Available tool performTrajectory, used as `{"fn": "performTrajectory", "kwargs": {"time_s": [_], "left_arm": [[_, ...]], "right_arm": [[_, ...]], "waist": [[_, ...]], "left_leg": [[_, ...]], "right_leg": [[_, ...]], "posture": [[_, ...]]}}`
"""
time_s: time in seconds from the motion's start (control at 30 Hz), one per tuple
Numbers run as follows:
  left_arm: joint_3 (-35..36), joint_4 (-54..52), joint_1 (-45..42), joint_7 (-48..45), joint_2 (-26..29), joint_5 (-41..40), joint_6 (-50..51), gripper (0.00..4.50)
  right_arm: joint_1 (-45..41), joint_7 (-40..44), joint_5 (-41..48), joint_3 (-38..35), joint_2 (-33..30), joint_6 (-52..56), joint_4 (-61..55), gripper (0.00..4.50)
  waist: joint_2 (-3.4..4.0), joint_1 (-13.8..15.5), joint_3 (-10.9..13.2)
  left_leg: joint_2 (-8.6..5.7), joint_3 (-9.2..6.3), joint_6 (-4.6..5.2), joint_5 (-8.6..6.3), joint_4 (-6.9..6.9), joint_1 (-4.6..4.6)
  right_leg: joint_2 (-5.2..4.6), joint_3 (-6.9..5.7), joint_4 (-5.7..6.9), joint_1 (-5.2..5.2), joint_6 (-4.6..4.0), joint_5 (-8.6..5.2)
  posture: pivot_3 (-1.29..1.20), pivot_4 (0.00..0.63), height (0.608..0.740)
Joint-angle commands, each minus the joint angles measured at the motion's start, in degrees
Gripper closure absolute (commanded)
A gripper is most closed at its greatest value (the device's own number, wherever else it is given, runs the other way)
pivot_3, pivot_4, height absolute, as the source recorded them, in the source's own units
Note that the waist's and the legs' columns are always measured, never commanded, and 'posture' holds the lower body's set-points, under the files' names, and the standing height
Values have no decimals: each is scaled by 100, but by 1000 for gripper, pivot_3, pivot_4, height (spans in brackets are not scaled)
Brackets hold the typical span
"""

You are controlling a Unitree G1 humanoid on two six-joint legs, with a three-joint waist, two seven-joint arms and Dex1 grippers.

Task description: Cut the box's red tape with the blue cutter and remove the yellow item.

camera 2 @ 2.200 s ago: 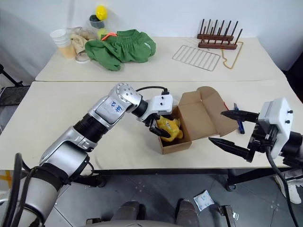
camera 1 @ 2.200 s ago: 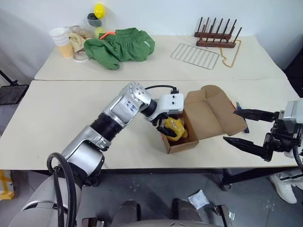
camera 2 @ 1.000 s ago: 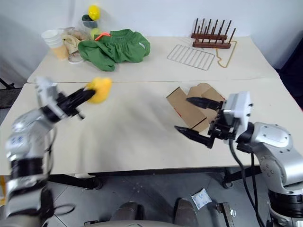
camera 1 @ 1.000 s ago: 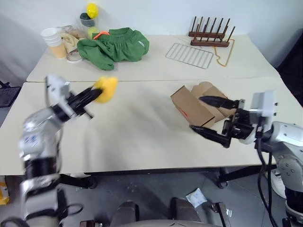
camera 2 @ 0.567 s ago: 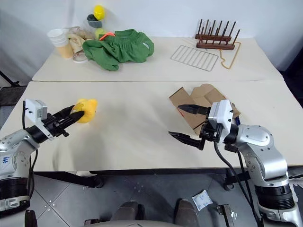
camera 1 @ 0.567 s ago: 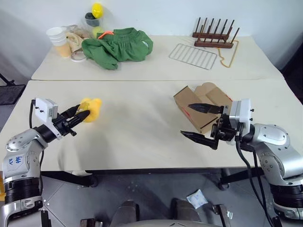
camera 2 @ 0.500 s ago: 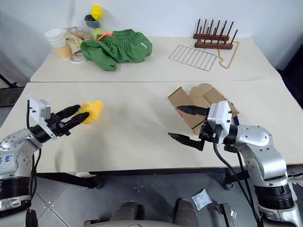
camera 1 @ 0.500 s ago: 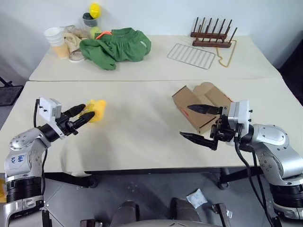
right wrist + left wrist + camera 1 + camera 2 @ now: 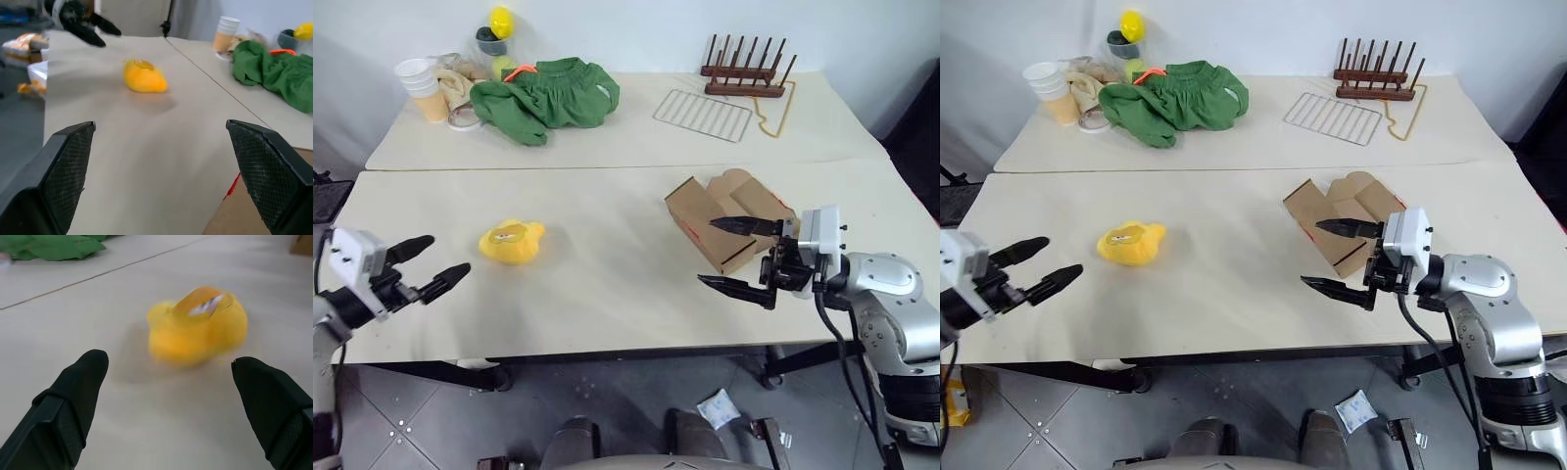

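Lying on its own near the left end of the front counter (image 9: 607, 323), the rounded yellow plush toy with an orange face patch (image 9: 511, 242) is out of the small brown corrugated cardboard box (image 9: 720, 220), which sits toward the counter's right end with its flaps spread and a streak of red tape (image 9: 689, 231) showing on its near side. Judged from this layout, the removal looks done: the toy rests free on the bare surface, well apart from the carton, with nothing holding it. The blue cutter cannot be made out.

At the counter's left front edge, the left gripper (image 9: 423, 266) hovers just off the counter, its two black fingers spread wide and empty, aimed toward the toy; the left wrist view shows the toy lying between and beyond the fingertips (image 9: 90, 367) without touching them. At the right front edge, the right gripper (image 9: 736, 255) reaches across in front of the box, pointing toward the counter's left end, its fingers likewise parted wide and holding nothing, one finger over the carton's near corner and the other over the open counter surface.

On the rear counter (image 9: 626, 137) lie a crumpled green cloth (image 9: 543, 93), stacked paper cups (image 9: 421, 83), a wire cooling rack (image 9: 703, 115) and a wooden peg rack (image 9: 744, 78), all untouched.
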Motion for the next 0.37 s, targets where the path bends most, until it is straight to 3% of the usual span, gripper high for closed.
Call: {"fn": "performTrajectory", "kwargs": {"time_s": [0.03,0.37], "left_arm": [[646,-618,819,-87,-56,-42,-172,6],[523,-1241,1166,447,-687,-120,-434,6]], "right_arm": [[202,340,-123,-117,-113,-450,163,0],[369,-109,-290,-88,197,-742,71,0]], "waist": [[0,-4,0],[2,55,1]], "left_leg": [[2,4,3,-4,-1,2],[7,15,1,-10,4,12]], "right_leg": [[0,0,-2,1,0,0],[1,5,-2,8,-5,-3]], "posture": [[0,150,740],[0,150,740]]}}
